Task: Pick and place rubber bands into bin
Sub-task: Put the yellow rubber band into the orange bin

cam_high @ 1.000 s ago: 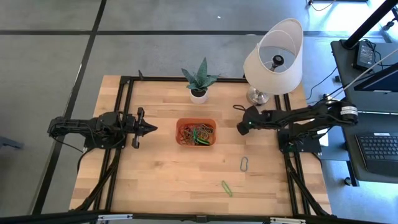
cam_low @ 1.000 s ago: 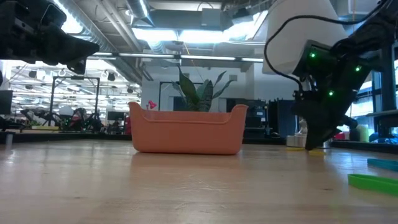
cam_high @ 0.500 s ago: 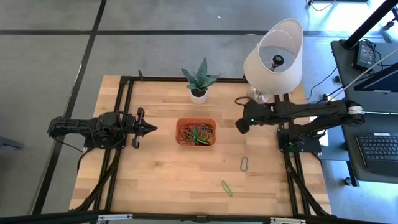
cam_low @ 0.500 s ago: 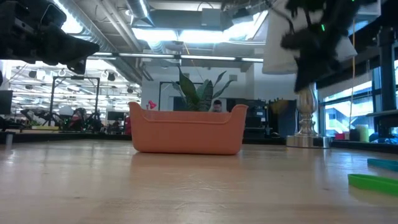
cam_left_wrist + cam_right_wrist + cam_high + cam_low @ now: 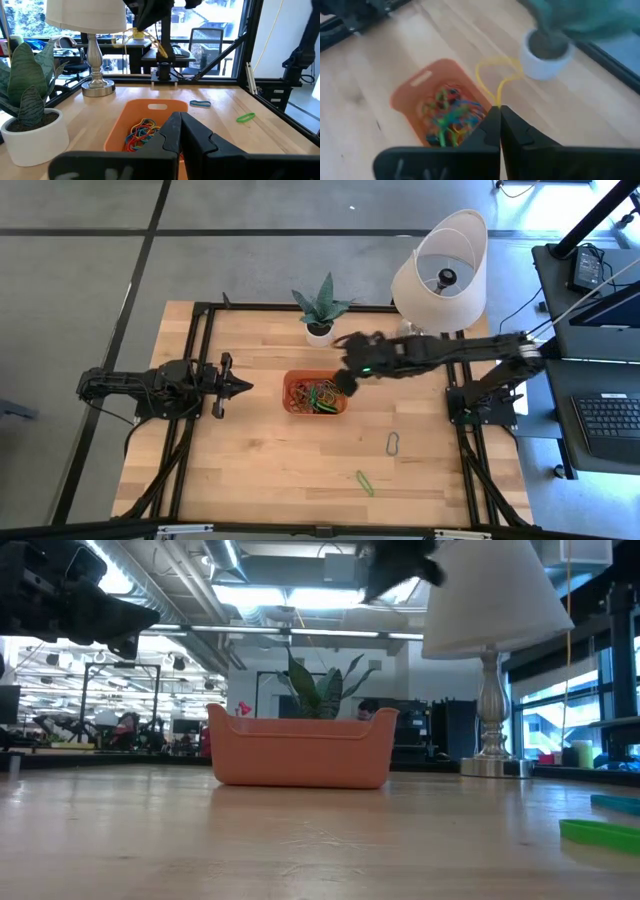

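Right wrist view shows the right end effector (image 5: 496, 112) with its fingers pinched tight on a thin yellow rubber band (image 5: 496, 80), which loops out from the tips. It hangs in the air over the right edge of the orange bin (image 5: 340, 376). Many more rubber bands (image 5: 316, 394) lie in a heap inside the bin. Two others lie on the desk (image 5: 260, 460) nearer the front: a blue one (image 5: 393, 443) and a green one (image 5: 365, 482). Behind the bin stands a small plant in a white pot (image 5: 320, 332), and a lamp (image 5: 440, 265) stands at the far right corner. The left end effector (image 5: 238, 387) waits to the left of the bin, squeezed closed and holding nothing.
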